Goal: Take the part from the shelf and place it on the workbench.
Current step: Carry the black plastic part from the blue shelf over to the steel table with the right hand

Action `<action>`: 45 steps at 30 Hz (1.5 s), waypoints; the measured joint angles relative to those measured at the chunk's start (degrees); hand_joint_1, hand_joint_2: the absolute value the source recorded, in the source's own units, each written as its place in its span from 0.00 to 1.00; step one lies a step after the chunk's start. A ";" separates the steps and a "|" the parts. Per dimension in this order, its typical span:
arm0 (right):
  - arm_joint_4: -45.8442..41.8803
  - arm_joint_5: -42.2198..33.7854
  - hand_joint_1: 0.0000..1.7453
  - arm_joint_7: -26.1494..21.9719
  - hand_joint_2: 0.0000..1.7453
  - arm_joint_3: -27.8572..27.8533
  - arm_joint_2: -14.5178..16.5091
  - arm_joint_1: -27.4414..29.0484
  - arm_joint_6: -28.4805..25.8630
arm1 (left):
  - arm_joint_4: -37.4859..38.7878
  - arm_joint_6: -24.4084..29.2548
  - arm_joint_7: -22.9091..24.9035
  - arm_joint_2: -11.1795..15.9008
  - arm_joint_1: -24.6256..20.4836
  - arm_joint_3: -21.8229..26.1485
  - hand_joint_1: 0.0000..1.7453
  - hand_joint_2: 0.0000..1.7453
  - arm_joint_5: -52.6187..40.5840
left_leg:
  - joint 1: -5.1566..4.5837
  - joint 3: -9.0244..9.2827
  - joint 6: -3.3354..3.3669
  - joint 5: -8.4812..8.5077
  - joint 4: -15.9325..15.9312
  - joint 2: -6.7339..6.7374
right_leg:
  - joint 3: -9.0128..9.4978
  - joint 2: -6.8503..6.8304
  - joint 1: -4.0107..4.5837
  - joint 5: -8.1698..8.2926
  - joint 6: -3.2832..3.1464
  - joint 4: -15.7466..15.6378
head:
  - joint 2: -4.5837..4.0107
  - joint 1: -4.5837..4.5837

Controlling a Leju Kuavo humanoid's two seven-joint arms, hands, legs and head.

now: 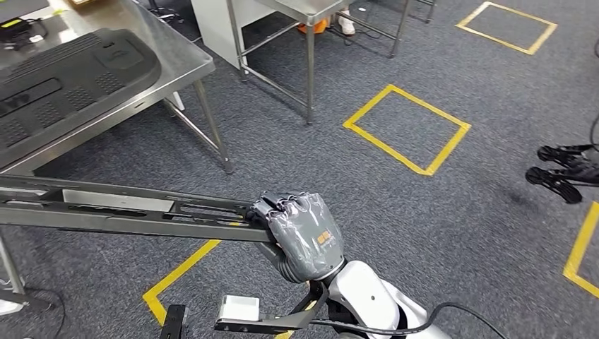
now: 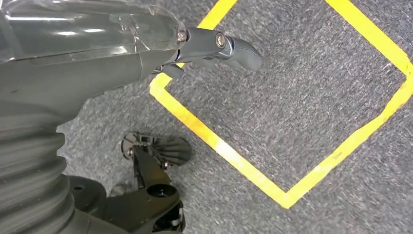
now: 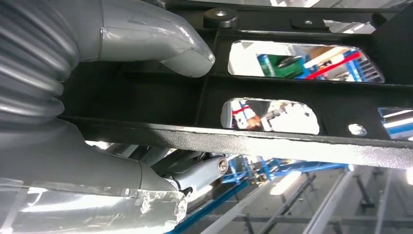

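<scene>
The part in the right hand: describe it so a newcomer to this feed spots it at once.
Start at the steel workbench in the upper left of the head view, then drop to the long bar crossing the carpet below it. That is the part, a flat black metal frame with slotted cut-outs, gripped at its end by the right hand. The wide grey ribbed panel lying on the workbench is not held.

The right hand bears a small orange mark (too blurred to read).

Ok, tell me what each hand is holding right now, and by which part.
The right hand grips the long black part at its near end, fingers curled over the top edge. The left hand holds nothing, hanging over the carpet.
</scene>
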 joint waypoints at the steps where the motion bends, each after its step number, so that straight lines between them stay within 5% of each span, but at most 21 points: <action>1: 0.07 0.08 1.00 0.00 1.00 0.01 0.00 -0.14 0.00 | -0.02 0.02 -0.01 0.01 -0.02 0.07 0.00 1.00 0.07 | -0.06 -0.10 -0.12 -0.15 0.25 -0.44 | 1.44 0.81 0.02 1.56 -0.18 -3.58 | 0.00 0.16; 4: 0.21 0.38 1.00 0.01 1.00 0.02 -0.02 -0.63 0.00 | -0.07 0.04 -0.05 0.13 0.00 0.20 0.00 1.00 0.21 | 0.04 -0.65 -0.78 -0.33 0.72 -1.53 | 3.18 2.08 0.19 2.64 -0.30 -8.10 | 0.00 0.18; 8: 0.29 0.74 1.00 0.08 1.00 0.03 -0.01 -1.17 0.01 | -0.11 0.07 -0.08 0.50 0.17 0.24 0.00 1.00 0.22 | 0.25 -0.88 -1.75 -0.90 1.45 -1.40 | 3.64 0.92 0.04 3.04 -1.05 -8.93 | 0.00 0.01; 12: 0.32 1.18 1.00 0.38 1.00 0.07 -0.01 -1.65 0.04 | -0.26 0.15 -0.08 0.62 0.09 0.24 0.00 1.00 0.27 | 0.61 -6.14 -2.99 -6.65 13.07 1.39 | 4.17 -0.90 -0.09 2.96 -1.64 -9.31 | 0.00 -1.37; 14: 0.38 1.31 1.00 0.67 1.00 0.15 -0.06 -1.69 0.04 | -0.27 0.19 -0.08 0.65 0.24 0.24 0.00 1.00 0.30 | 0.85 -7.65 -3.30 -6.72 15.78 1.69 | 4.28 -1.74 -0.08 2.75 -1.60 -9.27 | 0.00 -1.73; 18: 0.41 1.48 1.00 0.95 1.00 0.31 -0.12 -2.31 0.02 | -0.30 0.22 -0.16 0.77 0.23 0.26 0.00 1.00 0.33 | 0.82 -1.48 -2.92 -0.21 2.87 3.46 | 5.02 -3.00 0.06 2.08 -0.93 -9.20 | 0.00 -2.60; 23: 0.41 1.74 1.00 1.04 1.00 0.32 -0.15 -3.06 -0.01 | -0.44 0.38 -0.26 0.86 0.23 0.26 0.00 1.00 0.36 | 0.49 -0.35 -1.15 0.28 -0.24 2.92 | 5.40 -3.32 0.06 1.28 0.58 -8.99 | 0.00 -2.28; 25: 0.42 1.88 1.00 1.08 1.00 0.32 -0.21 -3.40 -0.07 | -0.49 0.39 -0.27 0.88 0.10 0.28 0.00 1.00 0.36 | 0.74 -0.01 -0.50 0.51 -0.77 2.51 | 3.76 -2.02 -0.06 -1.08 0.92 -5.11 | 0.00 -1.65; 28: 0.62 2.04 1.00 1.28 1.00 0.32 -0.40 -3.60 -0.13 | -0.51 0.39 -0.27 0.88 -0.01 0.34 0.00 1.00 0.36 | 0.48 0.02 -0.01 0.41 -0.70 1.67 | -1.67 -0.84 -0.08 -5.09 0.99 5.36 | 0.00 -0.49; 30: 0.81 2.13 1.00 1.44 1.00 0.31 -0.59 -3.66 -0.11 | -0.52 0.39 -0.30 0.88 -0.01 0.37 0.00 1.00 0.36 | 0.39 0.05 0.06 0.25 -0.44 0.81 | -2.33 -0.65 -0.08 -3.44 0.88 5.50 | 0.00 -0.15; 32: 0.90 2.15 1.00 1.61 1.00 0.31 -0.70 -3.99 -0.12 | -0.58 0.40 -0.39 0.88 -0.08 0.40 0.00 1.00 0.36 | 0.45 0.04 -0.13 -0.07 0.00 -0.12 | 0.40 0.24 -0.12 0.74 0.57 -1.46 | 0.00 0.19; 34: 0.96 2.15 1.00 1.73 1.00 0.31 -0.73 -4.41 -0.15 | -0.67 0.41 -0.52 0.88 -0.22 0.47 0.00 1.00 0.34 | 0.42 -0.36 -0.61 -0.37 0.64 -0.92 | 2.65 1.67 -0.13 2.94 0.41 -7.25 | 0.00 0.36; 37: 1.13 2.14 1.00 1.92 1.00 0.31 -0.78 -4.72 -0.20 | -0.73 0.40 -0.94 0.97 -0.25 0.67 0.00 1.00 0.09 | 0.62 -0.75 -1.53 -0.33 0.63 -1.81 | 3.04 1.68 0.06 3.00 -0.02 -8.43 | 0.00 0.24; 39: 1.21 2.09 1.00 2.00 1.00 0.32 -0.76 -5.02 -0.25 | -0.87 0.39 -1.28 1.09 -0.29 0.72 0.00 1.00 -0.27 | 0.70 -1.01 -2.09 -1.27 1.75 -1.19 | 3.39 0.83 -0.16 3.25 -0.61 -8.99 | 0.00 -0.07; 43: 1.38 1.89 1.00 2.01 1.00 0.32 -0.77 -5.25 -0.37 | -1.05 0.03 -1.47 1.33 -0.58 0.74 0.00 1.00 -0.51 | 0.98 -6.71 -3.21 -6.87 14.11 1.50 | 3.84 -1.04 -0.31 3.14 -1.22 -9.34 | 0.00 -1.51; 45: 1.58 1.75 1.00 1.96 1.00 0.34 -0.76 -5.24 -0.38 | -1.05 -0.18 -1.50 1.48 -0.46 0.74 0.00 1.00 -0.49 | 1.02 -7.38 -3.38 -6.06 15.15 1.81 | 4.06 -1.86 -0.30 2.88 -1.22 -9.29 | 0.00 -1.94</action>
